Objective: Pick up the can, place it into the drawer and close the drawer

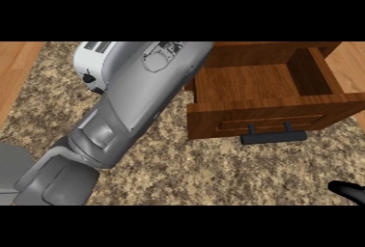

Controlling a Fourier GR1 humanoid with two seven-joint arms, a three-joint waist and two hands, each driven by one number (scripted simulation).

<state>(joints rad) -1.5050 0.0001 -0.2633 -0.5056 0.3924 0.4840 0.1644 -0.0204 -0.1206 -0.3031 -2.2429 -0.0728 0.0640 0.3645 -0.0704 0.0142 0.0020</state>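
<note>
Open wooden drawer [267,91] upper right, left forearm [135,96] crossing diagonally, right hand [349,191] lower right, finger state untellable.

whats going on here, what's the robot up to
The robot's left forearm stretches diagonally across the speckled rug toward the far left, past a white toaster; its hand is out of view. The wooden drawer stands pulled open, and nothing shows inside. No can is visible. Only a tip of the right hand shows at the lower right.
</note>
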